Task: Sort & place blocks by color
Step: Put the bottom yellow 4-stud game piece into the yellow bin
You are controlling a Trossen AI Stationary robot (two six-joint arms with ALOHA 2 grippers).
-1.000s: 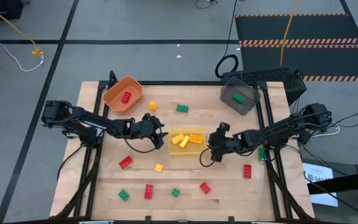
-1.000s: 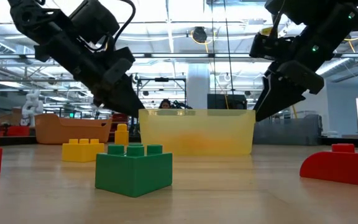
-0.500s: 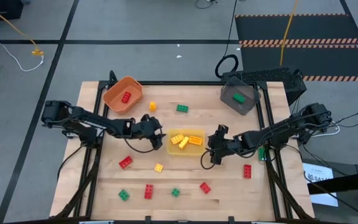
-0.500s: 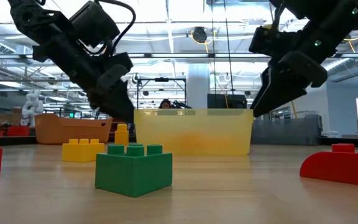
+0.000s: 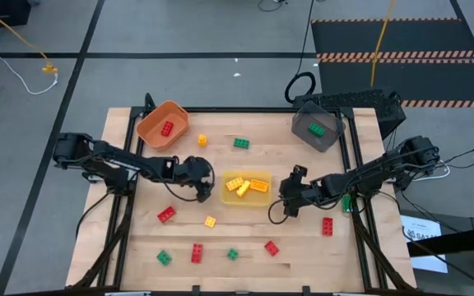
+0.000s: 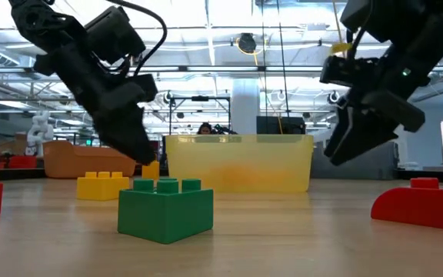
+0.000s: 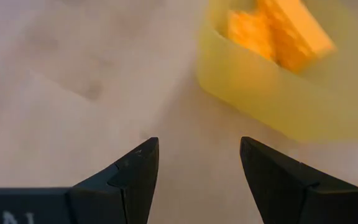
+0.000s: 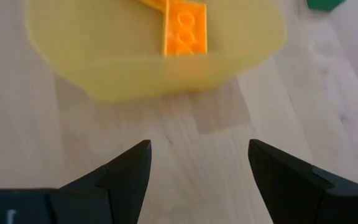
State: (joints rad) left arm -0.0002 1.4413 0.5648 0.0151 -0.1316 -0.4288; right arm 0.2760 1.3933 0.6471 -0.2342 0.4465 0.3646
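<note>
The yellow bin (image 5: 247, 197) holds three yellow blocks (image 5: 243, 185); it also shows in the low view as the yellow bin (image 6: 237, 163). My left gripper (image 5: 206, 187) is open, low beside the bin's left wall. My right gripper (image 5: 286, 205) is open, off the bin's near-right corner. Red, yellow and green blocks lie scattered on the table: a yellow block (image 5: 210, 221), a red block (image 5: 166, 214), a red block (image 5: 327, 226) and a green block (image 5: 232, 254). The left wrist view shows the bin's wall (image 7: 260, 93) ahead of the fingers. The right wrist view looks down on the bin's rim (image 8: 154, 62).
The orange bin (image 5: 163, 125) at far left holds a red block. The dark grey bin (image 5: 318, 127) at far right holds a green block. A yellow block (image 5: 202, 140) and a green block (image 5: 241, 143) lie between them. More blocks (image 5: 197, 252) sit along the near edge. Bare wood lies under both grippers.
Both open grippers have drawn back from the yellow bin toward the table's near edge and sunk lower, the left one also shifting a little left, the right one a little right. Neither took hold of anything.
</note>
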